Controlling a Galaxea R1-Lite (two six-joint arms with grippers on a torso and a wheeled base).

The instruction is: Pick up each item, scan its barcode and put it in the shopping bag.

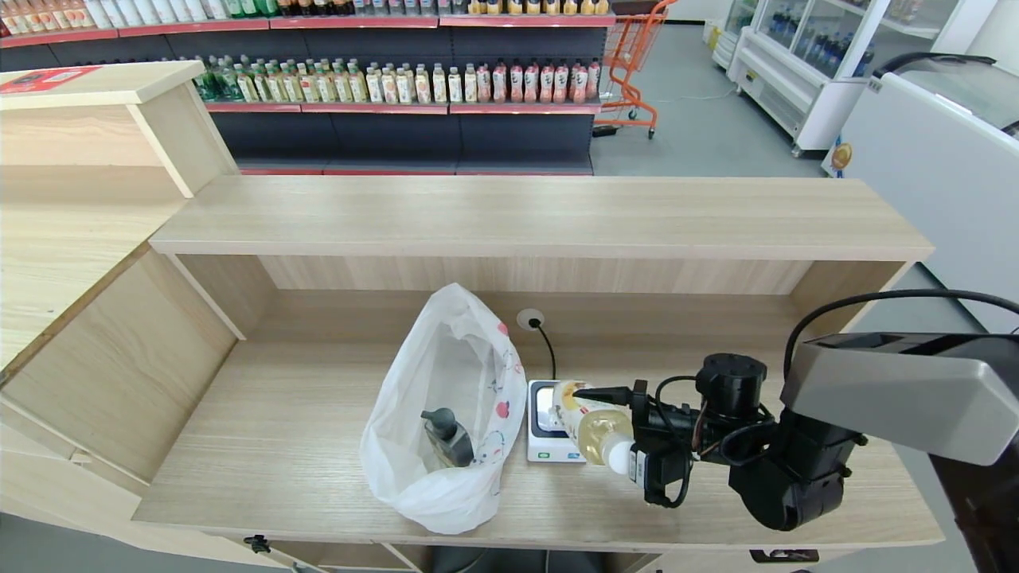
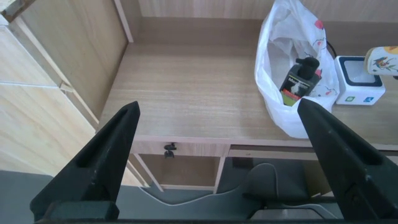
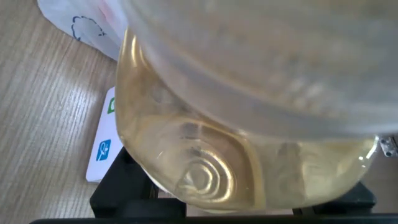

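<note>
A clear bottle [image 1: 591,423] of pale yellow drink lies on its side in the right gripper [image 1: 617,426], whose black fingers are clamped around its labelled part, toward the base. The cap points to about 5 o'clock in the head view, and the labelled base end reaches toward 11 o'clock, over the right-hand edge of the white barcode scanner [image 1: 548,455]. From the right wrist camera, the bottle [image 3: 249,124] looms close over the scanner [image 3: 104,149], with green and blue squares showing on the device's casing. Whether bottle and scanner touch cannot be told.

At the scanner's 9 o'clock, just beside it, stands the white plastic shopping bag [image 1: 406,469], its mouth open upward. Inside it, a dark pump bottle [image 1: 448,438] leans slightly. A black cable [image 1: 549,350] runs from the scanner toward 12 o'clock to a round grommet [image 1: 530,318] at the back of the wooden counter [image 1: 279,430].

The left gripper [image 2: 219,104] hangs off the counter's near edge, well apart from the goods, its two fingers spread wide and holding nothing. Its camera takes in the bag [image 2: 277,99], the pump bottle [image 2: 298,78] within it, the scanner [image 2: 356,90] and the held bottle's label end [image 2: 382,60].

Beyond the counter, at 12 o'clock, store shelves [image 1: 398,107] carry rows of drinks.
</note>
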